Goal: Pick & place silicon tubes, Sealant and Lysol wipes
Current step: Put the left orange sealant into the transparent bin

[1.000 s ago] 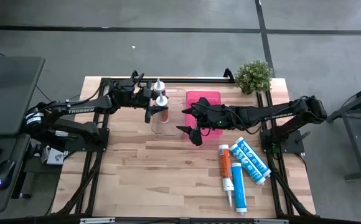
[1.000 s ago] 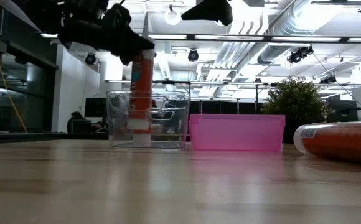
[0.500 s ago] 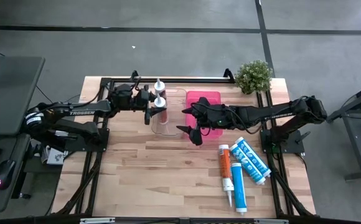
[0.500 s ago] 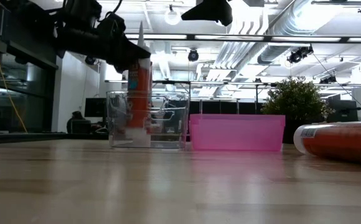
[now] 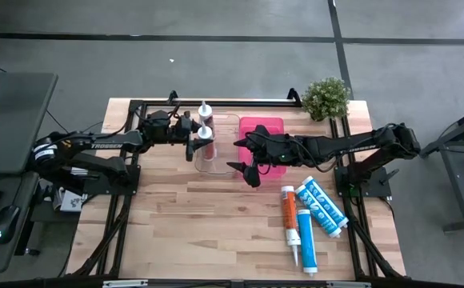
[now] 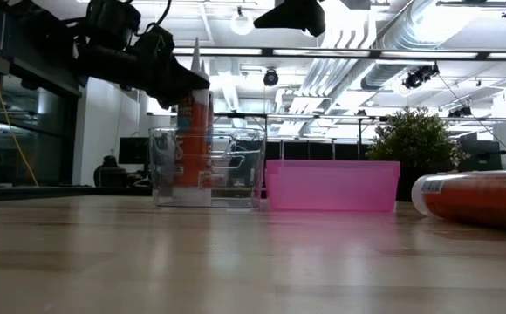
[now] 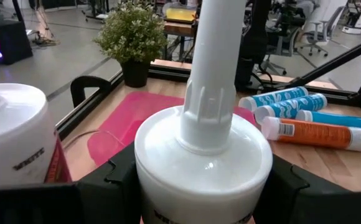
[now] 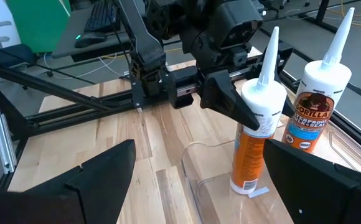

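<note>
Since 1 second ago my left gripper (image 5: 195, 141) has moved down, carrying the orange sealant tube (image 6: 194, 131) deeper into the clear bin (image 6: 208, 166); it clamps the tube upright beside the Gorilla tube (image 8: 317, 106). My right gripper (image 5: 246, 166) hovers spread wide before the pink bin (image 5: 264, 128). 4 tubes (image 5: 308, 216) lie on the table (image 5: 184, 232).

Pale wooden table (image 5: 200, 224) with visible grain; clear glossy plastic bin (image 8: 230, 186); translucent pink plastic bin (image 6: 331, 185); glossy white plastic nozzle cap on the sealant tube (image 7: 202, 155); matt black gripper fingers (image 8: 227, 99).
</note>
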